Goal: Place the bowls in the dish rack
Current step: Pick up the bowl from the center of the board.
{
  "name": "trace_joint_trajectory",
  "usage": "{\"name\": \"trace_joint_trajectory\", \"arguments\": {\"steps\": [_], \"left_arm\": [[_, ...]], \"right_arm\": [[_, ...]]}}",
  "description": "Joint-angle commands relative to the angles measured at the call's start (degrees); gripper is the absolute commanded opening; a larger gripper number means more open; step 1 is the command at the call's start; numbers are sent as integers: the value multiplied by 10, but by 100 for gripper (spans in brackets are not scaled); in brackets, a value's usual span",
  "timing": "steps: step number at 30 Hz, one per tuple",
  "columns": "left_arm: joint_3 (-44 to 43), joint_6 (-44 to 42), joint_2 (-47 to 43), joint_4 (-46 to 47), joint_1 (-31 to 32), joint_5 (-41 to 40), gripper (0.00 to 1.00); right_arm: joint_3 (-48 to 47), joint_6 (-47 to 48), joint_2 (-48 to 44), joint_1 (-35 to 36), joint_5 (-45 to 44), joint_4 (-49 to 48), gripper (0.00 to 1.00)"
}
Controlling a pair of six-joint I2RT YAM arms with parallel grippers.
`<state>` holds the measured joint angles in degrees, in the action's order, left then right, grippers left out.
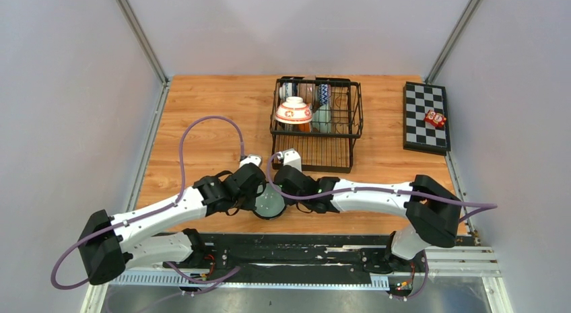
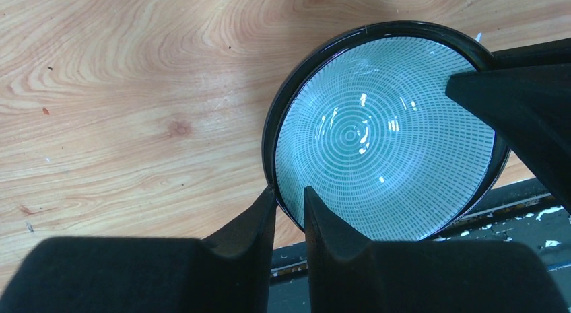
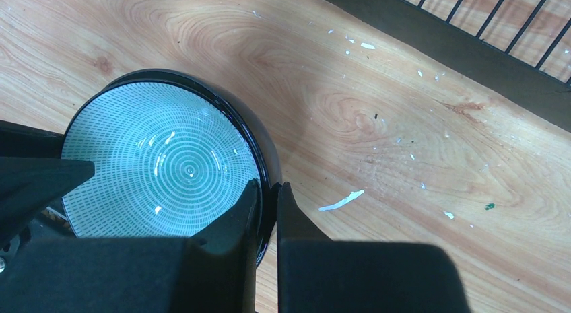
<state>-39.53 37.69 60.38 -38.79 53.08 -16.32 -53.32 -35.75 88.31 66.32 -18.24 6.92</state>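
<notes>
Both arms meet on one bowl here: the teal bowl, black outside with a fine ring pattern inside. It's at the middle of the bench's near edge, just short of the dish rack's front. Honestly can't tell if it's resting on the wood or lifted off it. The right jaws are clamped on its rim, one finger inside and one finger outside, with the black rim squeezed between them. The left jaws straddle the opposite side of the rim and stand narrowly apart. The outer finger is against the black wall, and a sliver of the inside shows before the inner finger. The rack sits at the middle of the far edge and holds a red-patterned bowl, tipped over, plus a couple of blue-and-white bowls standing on edge. There's a checkered board in the far right corner with a small red thing on it.
</notes>
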Motion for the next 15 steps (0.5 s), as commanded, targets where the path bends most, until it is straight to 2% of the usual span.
{"name": "trace_joint_trajectory", "arguments": {"steps": [1,15], "left_arm": [[-16,-2,11,13,7,7,23],[-24,-3,54,35,13,12,17]], "right_arm": [[13,-13,-18,-2,-9,-12,3],[32,-24,-33,-2,0,-15,3]]}}
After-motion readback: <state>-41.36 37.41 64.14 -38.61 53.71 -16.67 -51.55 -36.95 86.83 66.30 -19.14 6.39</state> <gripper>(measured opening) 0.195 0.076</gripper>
